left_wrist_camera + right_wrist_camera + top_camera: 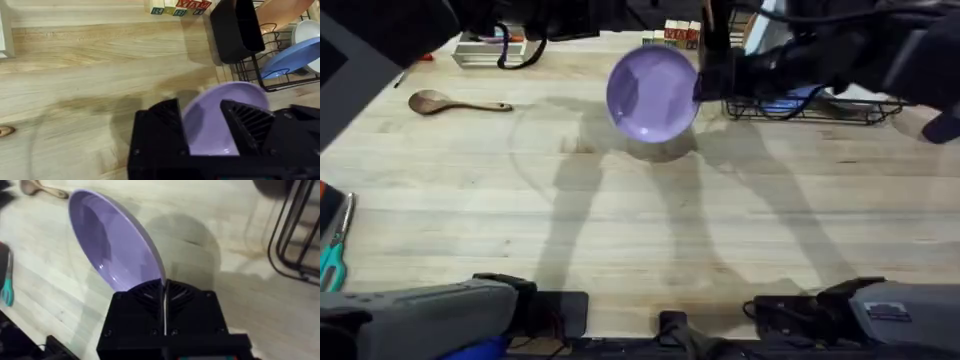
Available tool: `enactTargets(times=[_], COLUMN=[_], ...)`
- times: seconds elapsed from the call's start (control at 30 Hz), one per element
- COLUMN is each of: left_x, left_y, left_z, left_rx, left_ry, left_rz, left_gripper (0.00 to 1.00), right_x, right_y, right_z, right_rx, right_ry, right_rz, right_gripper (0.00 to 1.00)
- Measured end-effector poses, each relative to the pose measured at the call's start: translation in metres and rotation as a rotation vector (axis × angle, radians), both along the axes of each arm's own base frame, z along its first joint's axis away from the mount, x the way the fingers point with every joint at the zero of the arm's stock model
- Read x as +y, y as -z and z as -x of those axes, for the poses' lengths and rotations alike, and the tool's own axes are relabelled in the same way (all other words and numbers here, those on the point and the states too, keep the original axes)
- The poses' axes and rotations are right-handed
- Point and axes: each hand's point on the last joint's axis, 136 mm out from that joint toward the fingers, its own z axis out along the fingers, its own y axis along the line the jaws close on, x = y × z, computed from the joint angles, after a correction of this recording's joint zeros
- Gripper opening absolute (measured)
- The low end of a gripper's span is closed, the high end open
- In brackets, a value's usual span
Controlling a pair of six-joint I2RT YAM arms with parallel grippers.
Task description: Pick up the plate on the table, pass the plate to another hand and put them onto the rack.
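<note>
Plate aloft, in the right gripper, short of the rack

The plate (652, 91) hangs tilted above the table (620, 220), clear of the wood — the right gripper (164, 287) is clamped tight on its rim, fingers pressed together over the edge. The left gripper (202, 125) sits with its jaws spread wide, the plate showing beyond them but not pinched. Judging by this, the handover is done; next the plate must be carried edge-on into a free slot of the rack (810, 108), beside the blue plate (290, 57).

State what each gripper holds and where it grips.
Right gripper pinches the purple plate by its rim. Left gripper is open and clear of the plate, not clamping it.
</note>
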Motion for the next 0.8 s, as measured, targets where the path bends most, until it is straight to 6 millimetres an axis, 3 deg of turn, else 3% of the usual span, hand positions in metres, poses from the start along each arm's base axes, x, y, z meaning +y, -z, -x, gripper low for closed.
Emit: enactTargets(times=[0.1,0.2,0.43,0.47,0.53,0.7,0.8], left_x=[0.002,0.006,0.015,0.017,0.018,0.018,0.018], left_y=[0.000,0.000,0.000,0.000,0.000,0.000,0.001], left_z=[-0.001,-0.002,-0.004,-0.004,-0.005,-0.004,-0.004], left_rx=[0.000,0.000,0.000,0.000,0.000,0.002,0.008], left_ry=[-0.006,-0.015,-0.036,-0.042,-0.044,-0.045,-0.045], left_rz=[0.000,0.000,0.000,0.000,0.000,0.000,-0.001], left_gripper=[0.574,0.581,0.600,0.612,0.623,0.697,0.796], right_x=[-0.005,-0.016,-0.070,-0.093,-0.108,-0.129,-0.140], right_y=[-0.025,-0.048,-0.093,-0.109,-0.119,-0.150,-0.172], right_z=[0.003,0.003,-0.001,0.000,0.000,0.001,0.002], right_rx=[-0.098,-0.194,-0.383,-0.452,-0.502,-0.662,-0.767], right_ry=[-0.036,-0.045,0.054,0.097,0.114,0.098,0.083], right_rz=[0.011,0.038,0.162,0.224,0.277,0.406,0.487], right_gripper=[0.030,0.030,0.028,0.028,0.028,0.028,0.028])
